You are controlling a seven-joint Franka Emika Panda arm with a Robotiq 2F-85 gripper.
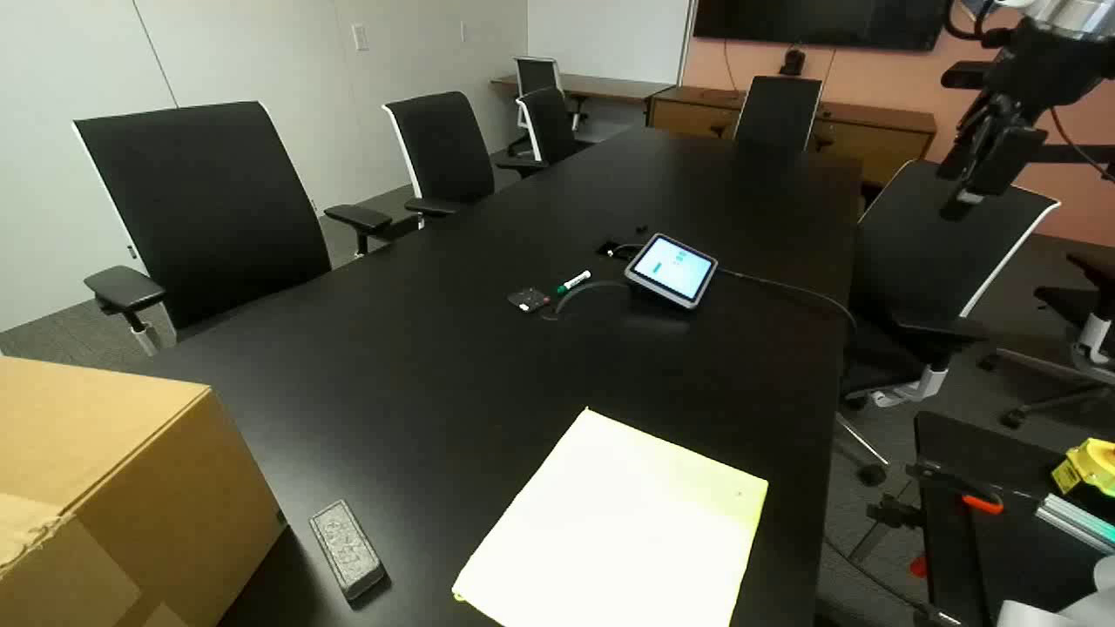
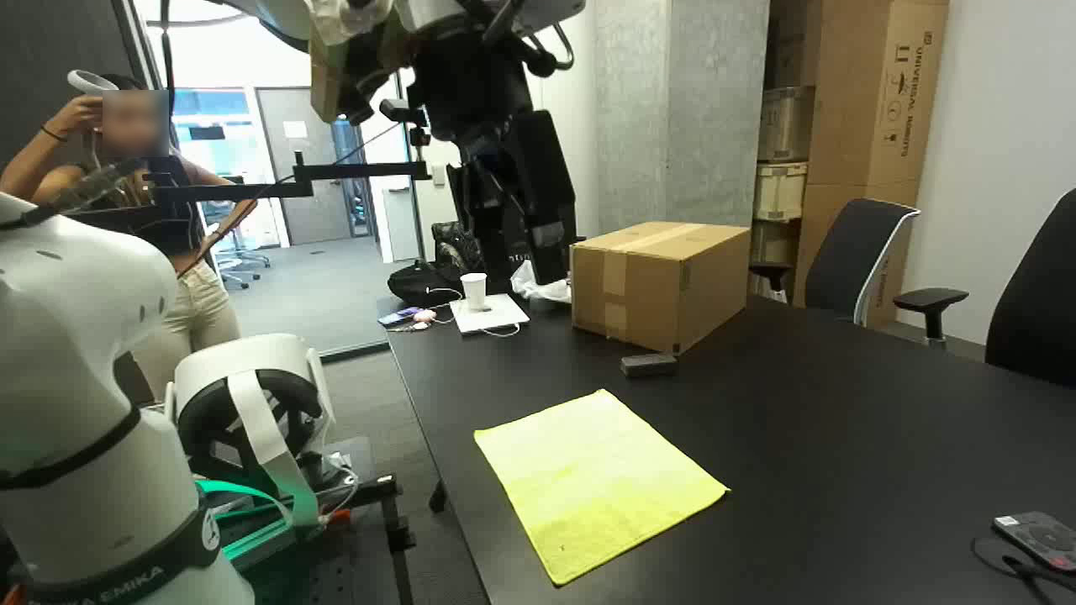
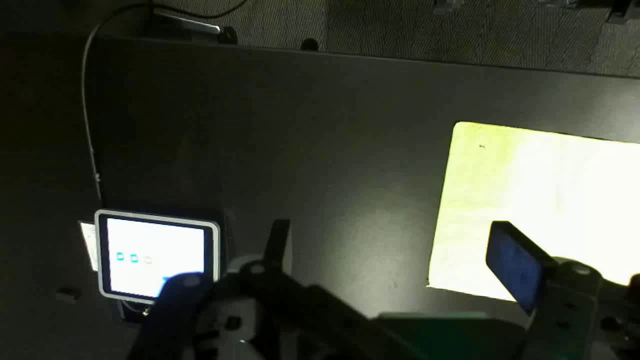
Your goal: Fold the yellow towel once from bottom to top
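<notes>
- Thing: yellow towel (image 2: pixel 601 483) flat on the bench (image 2: pixel 841 437), looks unfolded, near the bench's edge.
- Jaws: spread wide, nothing between them, held above the bench and clear of the towel.
- Missed pick: towel looks thin and lies flush. Set too high, the jaws would likely come together on air; too low, they would press into the bench.
- Off-target descent: in the wrist view the tablet (image 3: pixel 157 257) sits to one side, the towel to the other. Straight down from here might touch only a corner of the towel, or catch the tablet.
- Poor sighting: glare whitens much of the towel in the wrist view, and part runs out of frame; edge easily misjudged.
- Wrong edge: cannot tell which counts as "bottom"; fold direction could come out wrong.
- Drag, not fold: pulling sideways before lifting would probably slide the whole towel, perhaps over the bench's edge.
- Obstruction: grey block (image 2: pixel 648 365) and cardboard box (image 2: pixel 660 286) stand beyond one corner; a wide sweep could knock either.
- Skewed result: a one-corner pinch may leave the layers crooked.
</notes>
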